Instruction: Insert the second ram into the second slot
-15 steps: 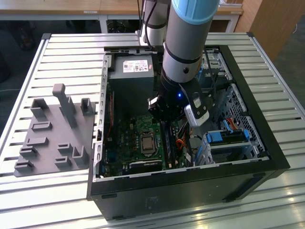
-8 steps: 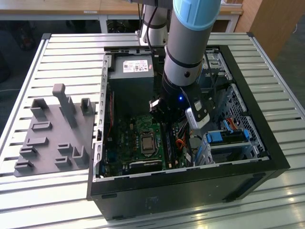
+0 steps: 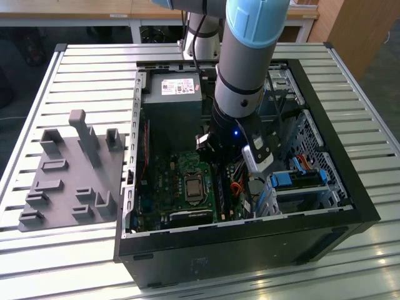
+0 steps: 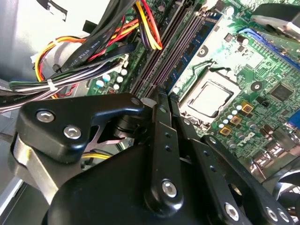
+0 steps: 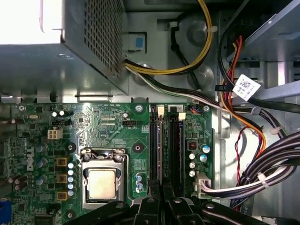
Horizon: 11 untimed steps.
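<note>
My gripper point(image 3: 220, 156) reaches down into the open computer case point(image 3: 350, 206), just over the motherboard point(image 3: 164, 187). In both wrist views its black fingers point(image 4: 159, 136) meet at their tips, shut, with nothing showing between them. The gripper point(image 5: 161, 188) hovers over one end of the two long dark memory slots point(image 5: 165, 145), which lie beside the CPU socket point(image 5: 102, 180). The slots point(image 4: 174, 49) run away from the gripper point(image 4: 161, 93). The second ram is hidden; I cannot tell whether a stick sits in either slot.
Bundles of cables point(image 5: 276, 164) point(image 4: 84, 47) crowd one side of the slots. The power supply point(image 3: 172, 100) fills the case's far left corner and a drive cage point(image 3: 300, 181) stands at the exterior view's right. A grey holder tray point(image 3: 69, 175) lies outside, at the exterior view's left.
</note>
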Tool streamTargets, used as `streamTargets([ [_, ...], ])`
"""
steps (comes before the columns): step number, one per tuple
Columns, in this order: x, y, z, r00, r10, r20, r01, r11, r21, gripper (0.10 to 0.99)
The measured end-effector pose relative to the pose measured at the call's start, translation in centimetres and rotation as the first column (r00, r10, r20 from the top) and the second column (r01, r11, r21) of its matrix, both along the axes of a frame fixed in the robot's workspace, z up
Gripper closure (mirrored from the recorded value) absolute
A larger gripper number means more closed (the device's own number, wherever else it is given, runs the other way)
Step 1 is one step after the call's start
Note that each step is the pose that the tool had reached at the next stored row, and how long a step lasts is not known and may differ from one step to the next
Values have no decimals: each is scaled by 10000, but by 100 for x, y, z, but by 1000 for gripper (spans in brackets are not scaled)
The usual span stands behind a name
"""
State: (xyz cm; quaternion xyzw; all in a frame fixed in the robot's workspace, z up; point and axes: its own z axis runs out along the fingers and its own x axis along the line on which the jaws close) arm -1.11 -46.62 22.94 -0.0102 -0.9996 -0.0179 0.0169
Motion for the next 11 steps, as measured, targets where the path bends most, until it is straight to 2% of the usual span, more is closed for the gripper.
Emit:
streamTargets([
  [11,10,1,-53,9998,-190,2,190,9998,2,949],
])
